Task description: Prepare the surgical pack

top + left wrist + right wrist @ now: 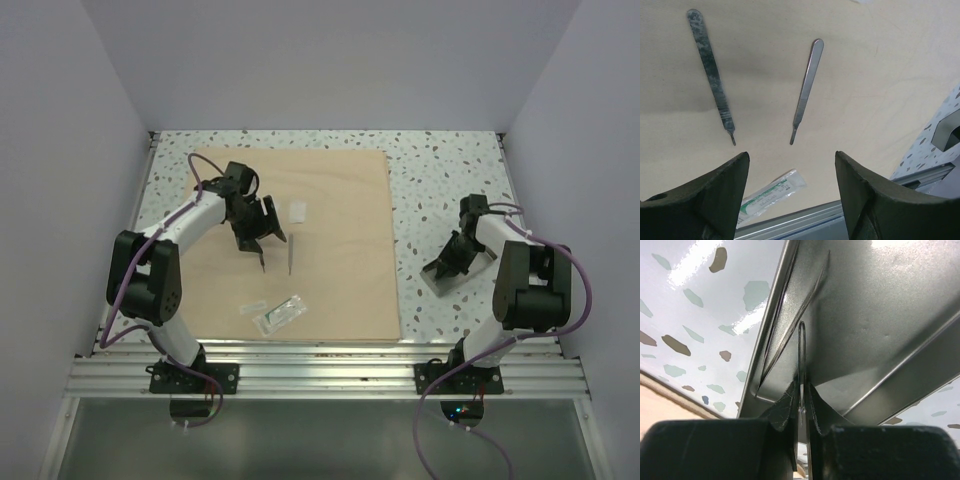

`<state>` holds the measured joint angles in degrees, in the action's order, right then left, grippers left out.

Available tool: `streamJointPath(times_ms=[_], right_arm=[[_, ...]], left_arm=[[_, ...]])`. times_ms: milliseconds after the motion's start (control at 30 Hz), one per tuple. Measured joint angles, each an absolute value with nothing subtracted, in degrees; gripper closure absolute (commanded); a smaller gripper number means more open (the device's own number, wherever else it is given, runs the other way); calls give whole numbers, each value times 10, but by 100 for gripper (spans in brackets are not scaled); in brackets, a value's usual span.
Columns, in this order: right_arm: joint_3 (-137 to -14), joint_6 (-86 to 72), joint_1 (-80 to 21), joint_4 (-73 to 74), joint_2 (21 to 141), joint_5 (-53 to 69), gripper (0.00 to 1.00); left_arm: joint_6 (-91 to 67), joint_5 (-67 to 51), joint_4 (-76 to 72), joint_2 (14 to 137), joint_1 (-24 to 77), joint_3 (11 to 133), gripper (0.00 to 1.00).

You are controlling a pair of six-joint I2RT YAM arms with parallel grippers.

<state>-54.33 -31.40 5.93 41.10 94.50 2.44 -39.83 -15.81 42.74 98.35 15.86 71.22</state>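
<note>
White-and-black arms (pixel 195 222) -- purple cables (pixel 588 290), dark matte fingers (pixel 715 200).

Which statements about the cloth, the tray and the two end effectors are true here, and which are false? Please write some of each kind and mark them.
1. The surgical pack lies spread flat as one large sheet. True.
2. The left end effector is shut on the scalpel handle. False: its fingers are open, and the handle lies free on the cloth.
3. The metal tray stands on the cloth. False: it is on the speckled table, to the right of the cloth.
4. The right end effector is closed on a thin metal piece at the tray. True.
5. A clear pouch lies on the cloth near its front edge. True.
</note>
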Motion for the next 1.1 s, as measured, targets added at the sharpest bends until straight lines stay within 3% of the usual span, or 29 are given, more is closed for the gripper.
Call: streamJointPath(times_ms=[900,1100], right_arm=[[-519,-482,75,395,908,14,97],[-519,-509,75,380,908,23,90]], left_arm=[[-392,-161,426,983,159,704,29],[-392,-163,426,983,159,704,29]])
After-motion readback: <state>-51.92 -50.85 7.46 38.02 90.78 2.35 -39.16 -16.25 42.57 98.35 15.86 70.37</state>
